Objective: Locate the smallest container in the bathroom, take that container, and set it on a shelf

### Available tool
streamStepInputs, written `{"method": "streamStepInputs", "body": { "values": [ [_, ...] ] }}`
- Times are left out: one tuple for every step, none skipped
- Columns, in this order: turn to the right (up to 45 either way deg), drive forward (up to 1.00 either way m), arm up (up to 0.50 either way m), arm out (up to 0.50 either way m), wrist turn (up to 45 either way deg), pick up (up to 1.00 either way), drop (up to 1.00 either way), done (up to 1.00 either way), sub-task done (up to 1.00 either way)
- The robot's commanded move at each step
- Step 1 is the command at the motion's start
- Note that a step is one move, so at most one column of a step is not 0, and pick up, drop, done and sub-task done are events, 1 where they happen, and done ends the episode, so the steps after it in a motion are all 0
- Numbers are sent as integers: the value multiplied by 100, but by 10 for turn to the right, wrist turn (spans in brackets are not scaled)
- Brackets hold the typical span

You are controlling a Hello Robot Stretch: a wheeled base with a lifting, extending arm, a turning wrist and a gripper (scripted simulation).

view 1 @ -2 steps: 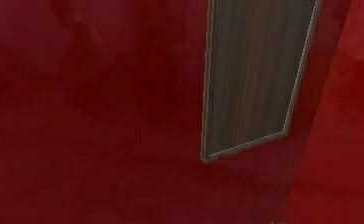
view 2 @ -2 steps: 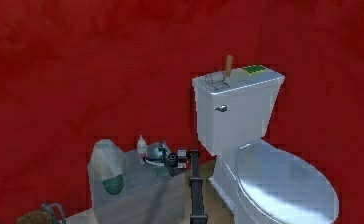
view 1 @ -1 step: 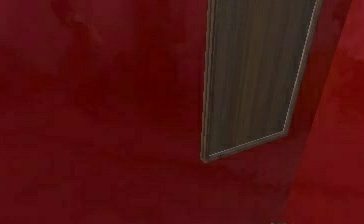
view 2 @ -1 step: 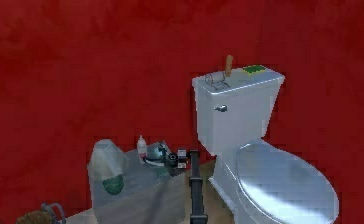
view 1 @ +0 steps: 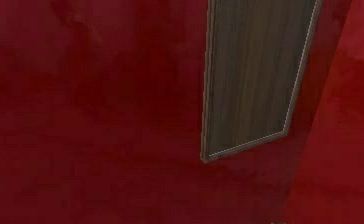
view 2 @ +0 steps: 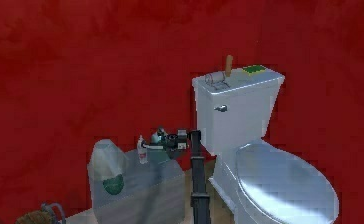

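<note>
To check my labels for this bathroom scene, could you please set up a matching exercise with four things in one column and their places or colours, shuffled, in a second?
Things
1. toilet
2. green and yellow pad
3. wood-grain panel
4. pale see-through bin

Places or colours
A. left of the arm, low in the arm side view
B. white, right of the arm
C. on the tank lid, toward its right end
D. against the red wall, at the forward view's right

Pairs: 1-B, 2-C, 3-D, 4-A.
</note>
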Motion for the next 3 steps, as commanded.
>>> {"method": "streamStepInputs", "body": {
  "values": [
    [0, 0, 34, 0, 0, 0, 0, 0, 0],
    [0, 0, 0, 0, -450, 0, 0, 0, 0],
    [0, 0, 0, 0, -450, 0, 0, 0, 0]
  ]
}}
